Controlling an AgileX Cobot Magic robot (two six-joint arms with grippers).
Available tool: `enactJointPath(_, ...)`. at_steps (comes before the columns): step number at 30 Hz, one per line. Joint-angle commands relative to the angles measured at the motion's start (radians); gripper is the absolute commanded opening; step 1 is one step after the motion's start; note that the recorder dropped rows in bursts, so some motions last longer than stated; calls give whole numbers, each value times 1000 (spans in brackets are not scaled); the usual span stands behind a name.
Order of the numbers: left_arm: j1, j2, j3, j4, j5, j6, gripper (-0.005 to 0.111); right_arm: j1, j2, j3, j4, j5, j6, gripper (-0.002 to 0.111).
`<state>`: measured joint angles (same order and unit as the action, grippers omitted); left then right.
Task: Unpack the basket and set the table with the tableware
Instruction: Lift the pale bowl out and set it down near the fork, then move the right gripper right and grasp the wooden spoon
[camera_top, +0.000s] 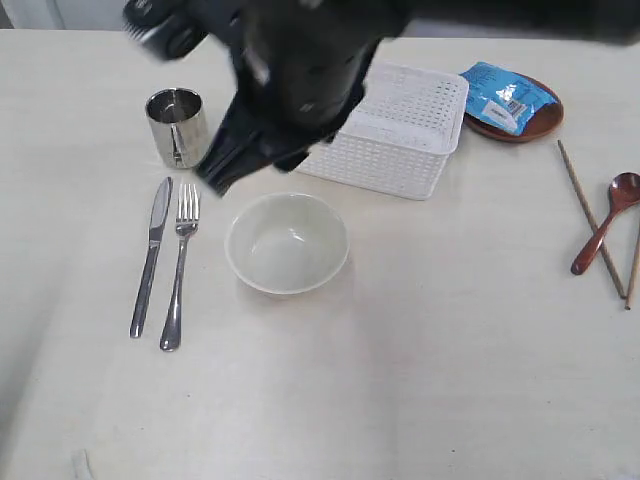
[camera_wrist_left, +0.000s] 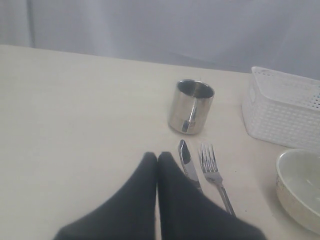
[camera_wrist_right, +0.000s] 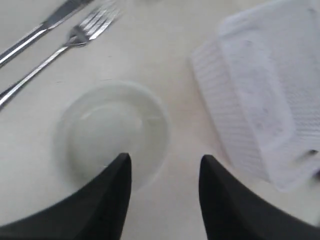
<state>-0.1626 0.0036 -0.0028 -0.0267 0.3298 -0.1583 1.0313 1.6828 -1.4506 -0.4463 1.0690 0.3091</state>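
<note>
The cream bowl (camera_top: 287, 243) stands upright mid-table, with my right gripper (camera_top: 250, 165) open high above the table; nothing sits between the fingers (camera_wrist_right: 165, 160). The white basket (camera_top: 375, 165) is right behind the bowl (camera_wrist_right: 114, 131). Left of the bowl lie the steel knife (camera_top: 152, 255) and fork (camera_top: 180, 265) side by side, and the steel cup (camera_top: 177, 125) stands beyond them. My left gripper (camera_wrist_left: 157, 156) is shut and empty, well above the table. The wooden plate (camera_top: 540, 125), spoon (camera_top: 605, 220) and chopsticks (camera_top: 590, 215) lie at the right.
A blue snack packet (camera_top: 505, 95) lies on the wooden plate. My right arm reaches in blurred from the top of the exterior view, hiding part of the basket's left end. Bare beige table (camera_top: 420, 380) stretches in front of the bowl.
</note>
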Motion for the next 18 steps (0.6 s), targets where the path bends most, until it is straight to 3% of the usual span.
enactJointPath(1, 1, -4, 3, -6, -11, 1, 0, -204, -86, -2, -61, 91, 17, 42)
enactJointPath(5, 1, -4, 3, -6, -11, 1, 0, -477, -102, 10, -33, 145, 17, 42)
enactJointPath(11, 1, -4, 3, -6, -11, 1, 0, -861, -96, 167, 189, -13, 19, 42)
enactJointPath(15, 1, -4, 3, -6, -11, 1, 0, -1004, -96, 324, 293, -166, 19, 42)
enactJointPath(18, 1, -4, 3, -6, -11, 1, 0, -1041, -94, 421, 334, -264, 19, 42)
